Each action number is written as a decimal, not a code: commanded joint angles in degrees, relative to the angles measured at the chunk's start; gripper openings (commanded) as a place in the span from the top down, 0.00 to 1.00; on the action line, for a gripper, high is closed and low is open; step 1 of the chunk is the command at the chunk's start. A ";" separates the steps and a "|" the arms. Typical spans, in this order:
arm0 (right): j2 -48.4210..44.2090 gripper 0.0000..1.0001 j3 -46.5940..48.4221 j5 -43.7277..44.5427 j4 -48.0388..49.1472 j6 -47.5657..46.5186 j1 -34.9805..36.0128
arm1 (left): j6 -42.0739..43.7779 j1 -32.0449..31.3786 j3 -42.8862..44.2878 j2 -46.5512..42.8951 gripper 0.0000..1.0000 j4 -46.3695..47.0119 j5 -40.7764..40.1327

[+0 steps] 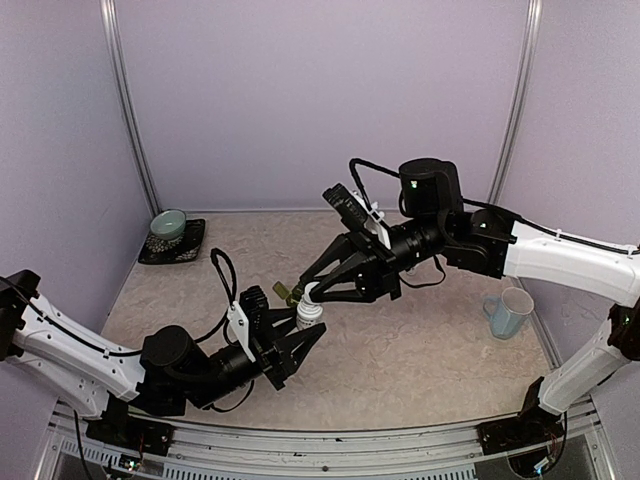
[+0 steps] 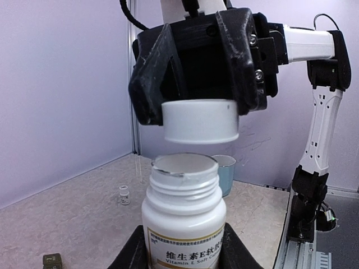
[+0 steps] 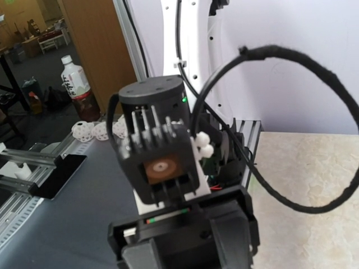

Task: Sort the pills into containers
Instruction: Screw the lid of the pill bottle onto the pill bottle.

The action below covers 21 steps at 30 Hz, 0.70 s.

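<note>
Straight Lowering Wanted

The left tool clamped the bottle upright; the right tool pinched the cap just above its mouth. A straight lowering suited best, clear of the containers on the counter beside the bottle.

Soft, even light — faint shadows, slight wide-angle bend

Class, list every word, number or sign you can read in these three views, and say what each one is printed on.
"维生素E软胶": on the label of the white pill bottle; the rest of the line is hidden.
"Vitamin E Soft C": same label, the line below; the rest is hidden.
The drink bottle in the background of the right wrist view has label characters too blurred to read.
The white cap shows no print.
</note>
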 commanded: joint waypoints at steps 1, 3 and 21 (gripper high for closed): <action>0.35 0.73 -0.69 -0.20 -0.46 -0.66 -0.14 | 0.20 0.14 1.02 -0.13 0.65 1.43 0.45; 0.64 0.73 -0.88 -0.08 -0.88 -1.00 -0.13 | 0.18 0.14 1.02 -0.26 0.65 1.34 0.53; 2.33 0.73 -1.15 0.67 -1.02 -2.32 -0.05 | 0.65 0.22 1.50 -0.74 0.65 0.71 1.16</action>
